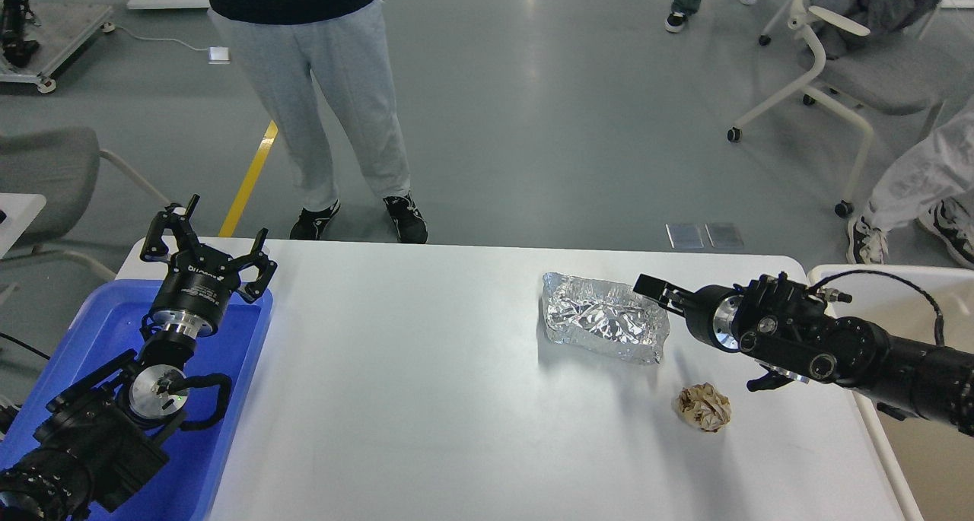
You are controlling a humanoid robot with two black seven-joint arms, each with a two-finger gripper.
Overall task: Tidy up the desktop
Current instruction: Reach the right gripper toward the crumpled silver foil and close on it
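Note:
The white desktop point(426, 399) fills the lower view. A crumpled silver foil tray point(605, 319) lies right of its middle. A brown crumpled paper ball point(704, 407) lies nearer, to its right. My right gripper point(656, 289) reaches in low from the right, its tip at the foil tray's right rim. It is seen edge-on, so I cannot tell its fingers apart. My left gripper point(213, 239) is open and empty. It points level, away from me, over the far end of the blue tray point(236, 369) at the left edge.
A beige bin with a white rim point(875, 272) stands off the desktop's right end, under my right arm. A person point(319, 87) stands just beyond the far edge. A white-framed chair point(829, 72) stands at the back right and a grey chair point(46, 163) at the left.

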